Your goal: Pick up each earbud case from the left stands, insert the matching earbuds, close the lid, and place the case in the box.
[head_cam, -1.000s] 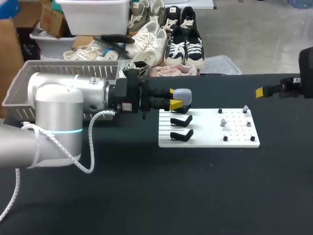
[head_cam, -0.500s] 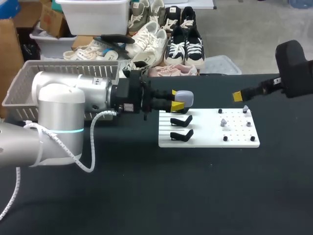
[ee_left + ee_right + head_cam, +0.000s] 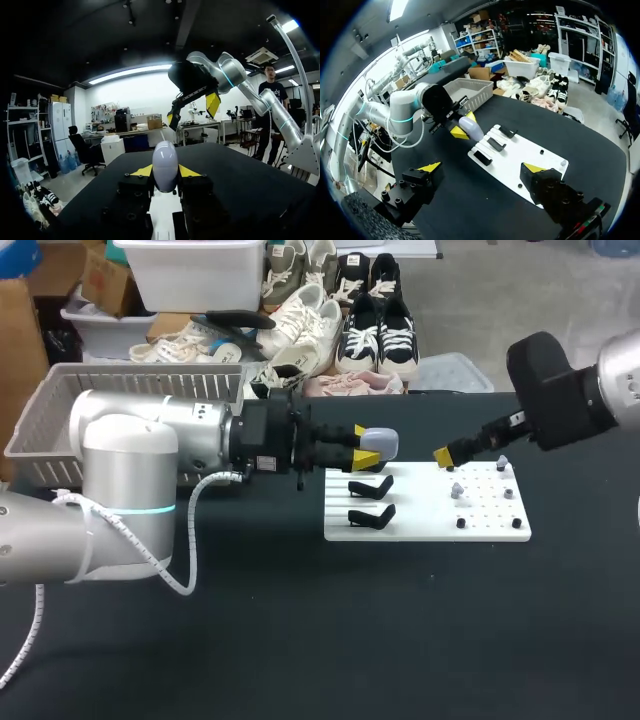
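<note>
My left gripper (image 3: 365,444) is shut on a pale lavender earbud case (image 3: 379,442), held just above the back left corner of the white board (image 3: 425,508). In the left wrist view the case (image 3: 165,164) stands upright between the yellow fingertips (image 3: 142,171). Three black stands (image 3: 371,514) line the board's left side, the rear one partly hidden under the case. Small earbuds (image 3: 457,490) sit on pegs at the board's right. My right gripper (image 3: 446,455) hangs open over the board's back edge, right of the case; its fingers (image 3: 431,166) stand wide apart with nothing between them.
A grey slatted basket (image 3: 130,390) stands at the table's back left, behind my left arm. Black pegs (image 3: 461,523) dot the board's right half. Dark tabletop (image 3: 400,630) stretches in front of the board.
My right arm has swung in from the right edge, over the board, toward the case. My left gripper, with the case, has edged slightly to the right.
</note>
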